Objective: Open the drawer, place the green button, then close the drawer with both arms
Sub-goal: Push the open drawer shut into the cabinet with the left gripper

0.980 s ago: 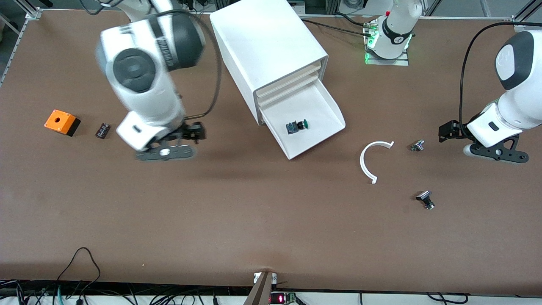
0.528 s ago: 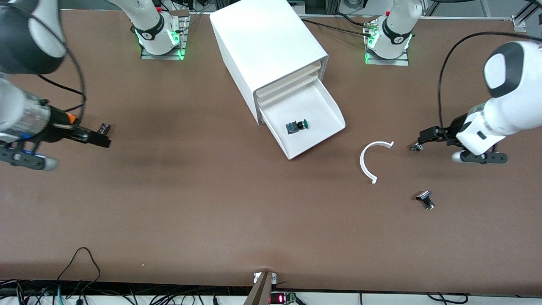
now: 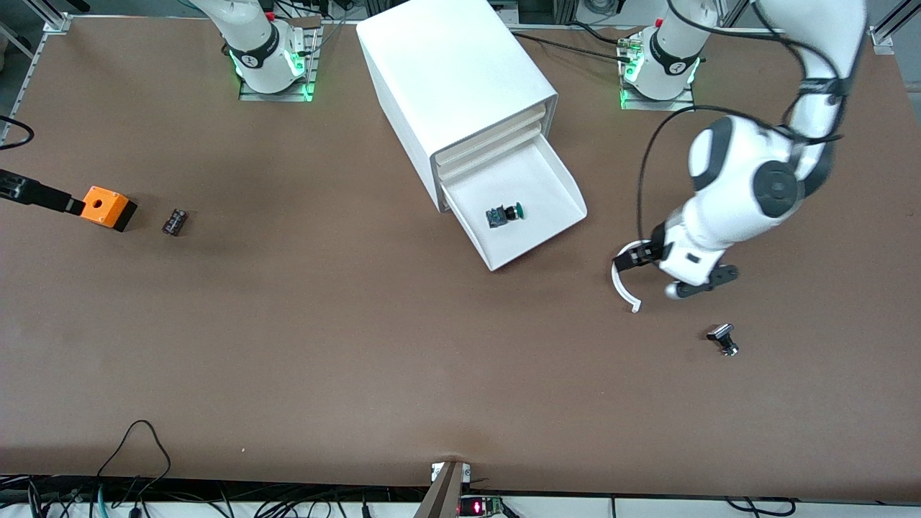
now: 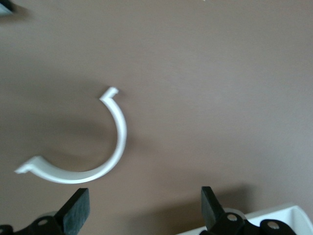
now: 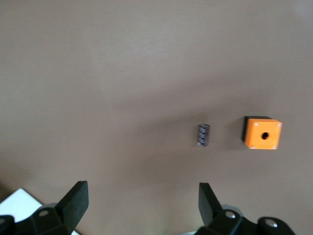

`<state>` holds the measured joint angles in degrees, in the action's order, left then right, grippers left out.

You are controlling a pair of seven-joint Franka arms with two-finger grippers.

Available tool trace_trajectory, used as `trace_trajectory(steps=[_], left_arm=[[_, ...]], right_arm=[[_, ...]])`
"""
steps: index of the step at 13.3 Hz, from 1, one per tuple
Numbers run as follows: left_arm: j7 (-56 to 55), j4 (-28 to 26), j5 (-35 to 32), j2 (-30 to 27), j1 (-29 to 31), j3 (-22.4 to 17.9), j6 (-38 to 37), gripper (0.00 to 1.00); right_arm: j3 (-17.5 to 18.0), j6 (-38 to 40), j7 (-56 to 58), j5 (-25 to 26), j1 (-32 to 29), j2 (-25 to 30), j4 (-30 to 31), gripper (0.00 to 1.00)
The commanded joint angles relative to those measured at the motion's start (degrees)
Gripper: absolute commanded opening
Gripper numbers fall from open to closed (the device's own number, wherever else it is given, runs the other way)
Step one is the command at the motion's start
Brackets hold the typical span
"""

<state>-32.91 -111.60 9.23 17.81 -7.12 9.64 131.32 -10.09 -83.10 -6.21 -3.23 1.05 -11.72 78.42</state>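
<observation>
Front view: the green-capped, dark-bodied button [image 3: 505, 214] lies in the open white drawer [image 3: 557, 191].

Left wrist view: the left gripper [image 4: 143, 210], fingers spread, hangs over a thin white curved strip [image 4: 105, 164] on the matte brown counter [image 4: 220, 88].

Right wrist view: the right gripper [image 5: 141, 203], fingers spread, hangs over bare counter near the orange box [image 5: 262, 132].

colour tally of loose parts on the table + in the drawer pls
Orange: 1, box
White: 1, curved strip
Green-capped: 1, button in the open drawer
Black and silver: 3, small part beside the box; two small parts toward the left arm's end
Total: 6
</observation>
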Motion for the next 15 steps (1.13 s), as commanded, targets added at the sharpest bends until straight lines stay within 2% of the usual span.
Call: trace_trajectory(steps=[1,6,7,9,13,15], left_arm=[[-7.4,-4.84,0.09,2.04,-4.82,-0.15,11.82,1.0],[-14.19,-5.64,-0.09,6.18,-8.17,-0.15,16.42,1.0],[-14.38,-5.64,-0.09,6.53,-8.43,-0.15,16.43,1.0],[-15.25,-5.73,-0.09,7.58,-9.48,-0.15,16.34,1.0],[-16.67,-7.04,-0.18,7.94,-10.37,0.2,15.29,1.0],[-17.1,-8.01,-0.09,7.76,-10.37,2.82,14.06,1.0]], right_arm=[[1.22,0.3,6.53,2.36,-0.09,2.22,2.08,1.0],[2.97,-2.85,6.92,2.18,0.26,3.97,3.22,1.0],[2.98,-3.82,7.0,2.27,0.26,6.33,6.1,1.0],[2.89,-10.47,7.27,2.88,0.26,13.09,16.45,1.0],[2.71,-7.53,7.35,2.97,0.18,14.35,16.94,1.0],[2.89,-6.29,7.18,3.06,0.26,15.93,17.9,1.0]])
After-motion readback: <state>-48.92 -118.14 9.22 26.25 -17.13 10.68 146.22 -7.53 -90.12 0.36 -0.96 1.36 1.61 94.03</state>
